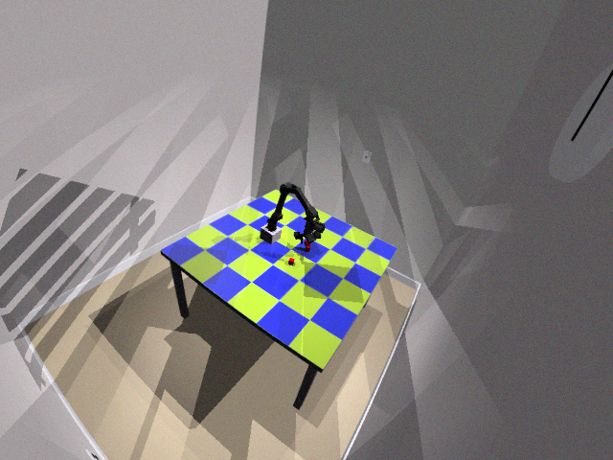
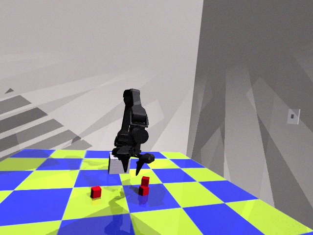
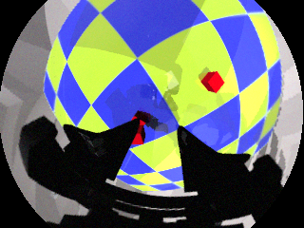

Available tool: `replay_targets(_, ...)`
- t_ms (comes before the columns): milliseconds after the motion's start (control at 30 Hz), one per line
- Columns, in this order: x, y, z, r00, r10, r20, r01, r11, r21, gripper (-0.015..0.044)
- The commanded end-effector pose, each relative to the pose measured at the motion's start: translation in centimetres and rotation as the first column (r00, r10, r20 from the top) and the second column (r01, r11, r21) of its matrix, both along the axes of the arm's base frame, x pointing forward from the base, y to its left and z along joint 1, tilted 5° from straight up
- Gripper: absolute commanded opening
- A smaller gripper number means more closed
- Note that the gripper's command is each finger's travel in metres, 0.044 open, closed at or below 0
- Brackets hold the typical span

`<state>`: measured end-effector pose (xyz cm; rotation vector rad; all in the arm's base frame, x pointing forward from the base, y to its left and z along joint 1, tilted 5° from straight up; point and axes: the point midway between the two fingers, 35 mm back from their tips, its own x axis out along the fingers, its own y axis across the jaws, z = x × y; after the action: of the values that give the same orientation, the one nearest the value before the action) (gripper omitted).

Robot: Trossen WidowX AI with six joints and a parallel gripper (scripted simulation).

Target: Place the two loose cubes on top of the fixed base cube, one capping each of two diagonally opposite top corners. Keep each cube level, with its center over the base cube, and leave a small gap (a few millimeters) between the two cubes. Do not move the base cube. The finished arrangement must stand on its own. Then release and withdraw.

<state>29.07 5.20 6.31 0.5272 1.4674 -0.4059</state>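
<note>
The base cube [image 2: 144,191] is red and stands on a blue square. One red loose cube [image 2: 145,181] rests on top of it, set slightly to the right in the exterior view, and looks about level. The stacked pair also shows in the top view [image 1: 307,245] and, partly behind a finger, in the wrist view [image 3: 138,139]. The other red loose cube [image 1: 290,261] [image 2: 96,192] [image 3: 213,82] lies on a yellow-green square, apart from the pair. My gripper [image 2: 131,173] [image 3: 159,124] is open and empty, above and to the left of the stack in the exterior view.
The checkered table [image 1: 282,282] [image 2: 202,215] carries everything. The arm's pale base block [image 1: 270,234] [image 2: 118,167] stands behind the cubes in the exterior view. The arm's shadow falls near the cubes.
</note>
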Motion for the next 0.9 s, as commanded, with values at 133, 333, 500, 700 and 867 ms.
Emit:
replay_targets(133,1.0,-6.4,1.1,0.971,-0.239,-0.017,0.239,0.971,0.014,0.0265)
replay_targets(333,0.8,-11.3,1.8,0.915,-0.402,-0.027,0.403,0.915,0.020,0.0265)
replay_targets(500,0.3,-14.1,2.3,0.871,-0.491,-0.034,0.492,0.870,0.024,0.0265)
replay_targets(700,0.5,-14.0,0.8,0.871,-0.491,-0.034,0.492,0.870,0.024,0.0265)
replay_targets(867,0.8,-13.7,-3.8,0.871,-0.491,-0.034,0.492,0.870,0.024,0.0265)
